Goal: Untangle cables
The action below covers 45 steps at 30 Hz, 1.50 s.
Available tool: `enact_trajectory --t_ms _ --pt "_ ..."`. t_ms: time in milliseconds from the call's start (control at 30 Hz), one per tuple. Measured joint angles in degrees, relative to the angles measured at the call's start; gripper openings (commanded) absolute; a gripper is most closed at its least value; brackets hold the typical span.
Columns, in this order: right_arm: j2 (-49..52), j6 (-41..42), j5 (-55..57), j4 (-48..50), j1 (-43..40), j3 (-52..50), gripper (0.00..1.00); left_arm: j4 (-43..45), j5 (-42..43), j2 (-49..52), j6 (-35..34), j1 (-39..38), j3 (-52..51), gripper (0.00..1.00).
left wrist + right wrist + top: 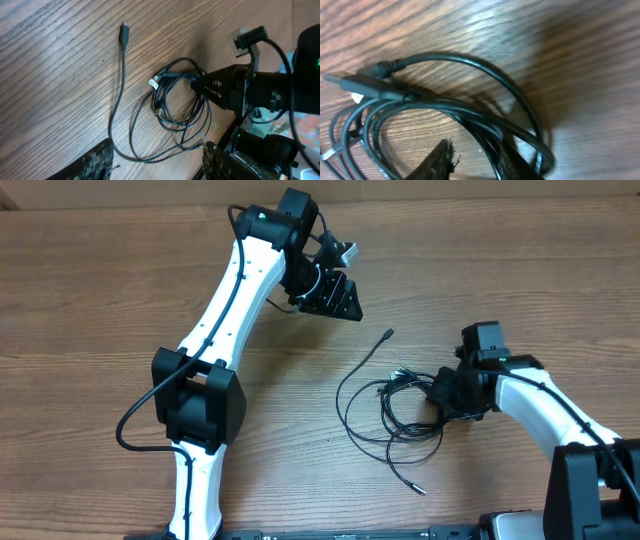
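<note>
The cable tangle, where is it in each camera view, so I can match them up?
Overhead: the cable tangle lies right of centre.
Left wrist: it sits in the middle of the picture.
Right wrist: it is close up, filling the lower left and centre.
Shared landmark: the right hand, at the tangle's edge in every view.

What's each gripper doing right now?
Left gripper: open, holding nothing.
Right gripper: fingers at the cables; whether they grip cannot be told.
</note>
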Motion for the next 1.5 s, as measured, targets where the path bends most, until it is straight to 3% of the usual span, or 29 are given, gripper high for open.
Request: enact_trajectory --t_ms 100,233,333,467,633,700,800,1033,1133,1333,1500 --pt "0.0 -0.1 0.0 2.5 1.3 -1.6 0.18 -1.2 -0.1 0.0 0.1 0.8 0.0 0.56" --pt "0.0 -1.0 0.0 3.5 2.1 -2.1 0.17 -4.3 -1.9 0.0 1.0 2.4 0.0 0.56" --pt "0.0 -2.5 0.0 3.8 2.6 -2.2 0.18 -8.2 -2.7 0.0 3.0 4.9 0.4 0.51" --pt "0.0 -4.4 -0.3 4.2 2.6 -2.4 0.25 -14.4 -3.0 0.5 6.5 8.8 4.5 0.51" --pt "0.0 -5.5 -0.9 4.4 2.9 -2.4 0.24 -17.1 -3.0 0.4 9.5 11.9 11.4 0.51" --pt "0.0 -5.6 -1.0 4.9 3.2 -2.9 0.21 -17.2 -2.9 0.3 9.9 11.9 12.8 0.52" --pt "-0.3 -5.3 -0.8 7.0 4.2 -4.2 0.04 -17.3 -2.4 0.0 10.3 11.6 14.0 0.52" --pt "-0.3 -3.4 -3.5 6.7 5.9 -4.7 0.04 -17.3 -1.8 -4.0 10.4 11.5 14.4 0.51" --pt "-0.3 -3.4 -8.3 4.0 5.9 -2.0 0.04 -17.3 -1.7 -7.1 10.4 11.5 14.5 0.51" --pt "-2.7 -6.9 -34.0 10.2 6.0 11.0 0.04 -17.3 1.9 -13.6 8.4 11.4 15.2 0.55" --pt "-6.1 -5.2 -46.8 10.3 6.2 22.2 0.04 -17.3 4.6 -14.9 7.6 9.4 15.5 0.57"
